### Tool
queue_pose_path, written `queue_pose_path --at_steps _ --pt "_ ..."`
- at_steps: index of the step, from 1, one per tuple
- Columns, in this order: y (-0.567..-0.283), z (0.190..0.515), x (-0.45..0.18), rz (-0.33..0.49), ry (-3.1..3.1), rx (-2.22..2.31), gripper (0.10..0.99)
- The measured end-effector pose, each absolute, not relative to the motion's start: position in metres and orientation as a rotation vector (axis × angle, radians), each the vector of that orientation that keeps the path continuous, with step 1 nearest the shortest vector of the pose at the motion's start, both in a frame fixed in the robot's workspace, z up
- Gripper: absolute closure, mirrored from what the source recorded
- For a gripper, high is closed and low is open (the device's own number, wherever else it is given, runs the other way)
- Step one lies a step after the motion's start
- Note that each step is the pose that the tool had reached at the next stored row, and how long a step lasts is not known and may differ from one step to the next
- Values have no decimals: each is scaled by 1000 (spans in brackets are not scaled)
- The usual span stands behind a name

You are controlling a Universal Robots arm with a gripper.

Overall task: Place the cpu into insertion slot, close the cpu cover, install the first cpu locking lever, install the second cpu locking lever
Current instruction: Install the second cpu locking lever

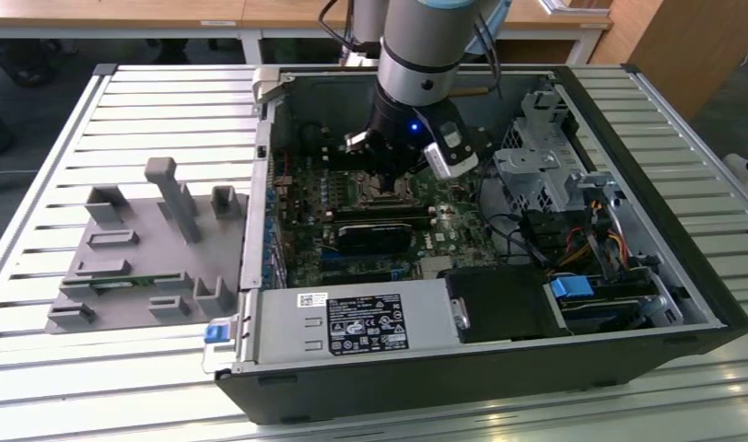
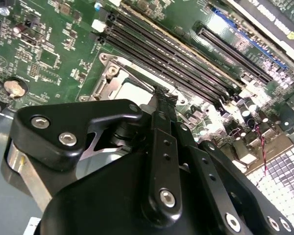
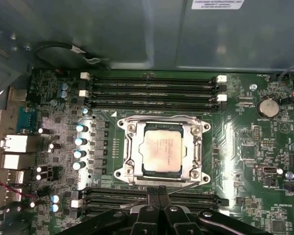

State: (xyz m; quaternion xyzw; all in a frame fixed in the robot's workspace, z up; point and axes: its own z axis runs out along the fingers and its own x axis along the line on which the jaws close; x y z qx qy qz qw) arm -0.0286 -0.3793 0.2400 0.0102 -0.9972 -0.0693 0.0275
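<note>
The arm reaches down into an open computer case (image 1: pixel 669 304) that lies on a slatted metal table (image 1: pixel 54 387). Its gripper (image 1: pixel 387 175) hangs low over the green motherboard (image 3: pixel 245 147), just above the socket area.

In the first wrist view the cpu (image 3: pixel 161 149) sits flat inside the insertion slot (image 3: pixel 130 128), with its silver-grey top showing. The cpu cover (image 3: pixel 193 149) is closed down over it: the metal frame lies around the chip, and the chip is seen through the square window. A thin metal lever (image 3: pixel 186 186) lies along the edge of the socket nearest the gripper.

The two black fingers (image 3: pixel 157 193) are pressed together, with no gap between them, and nothing is seen held between them. Their tips are at the edge of the socket frame, just beside the lever; whether they touch it cannot be told. In the second wrist view the same closed tips (image 2: pixel 162 98) stand at the rim of the cover (image 2: pixel 108 78).

Long black memory slots (image 3: pixel 152 90) run on both sides of the socket. On the exterior view's left, a grey holder (image 1: pixel 141 249) with upright posts lies on the table beside the case.
</note>
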Motion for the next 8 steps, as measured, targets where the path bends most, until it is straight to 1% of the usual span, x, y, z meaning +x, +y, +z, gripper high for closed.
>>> queue_pose_path --at_steps 8 --pt "-380 233 -39 -214 -3079 32 976"
